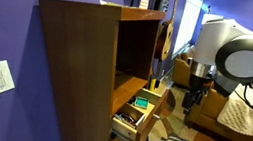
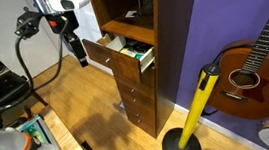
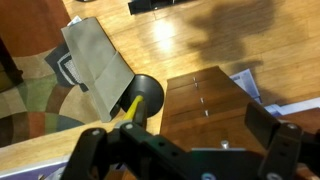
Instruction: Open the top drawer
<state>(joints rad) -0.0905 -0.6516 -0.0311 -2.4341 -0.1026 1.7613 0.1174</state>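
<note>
The top drawer (image 2: 120,55) stands pulled out of the tall dark-brown cabinet (image 2: 163,62), with small items lying inside. In an exterior view it shows about midway up the cabinet (image 1: 136,115), its dark-brown front facing the arm. My gripper (image 2: 78,54) hangs in front of the drawer, apart from it and touching nothing. It also shows in an exterior view (image 1: 195,96). In the wrist view the gripper (image 3: 185,150) is open and empty, with the brown drawer fronts (image 3: 205,105) between and beyond the fingers.
A yellow post on a round black base stands by the cabinet's side and also shows in the wrist view (image 3: 140,98). A guitar (image 2: 259,62) rests against the purple wall. More drawer fronts (image 2: 137,100) sit below the top drawer. A cluttered table (image 2: 21,147) is near the arm's base.
</note>
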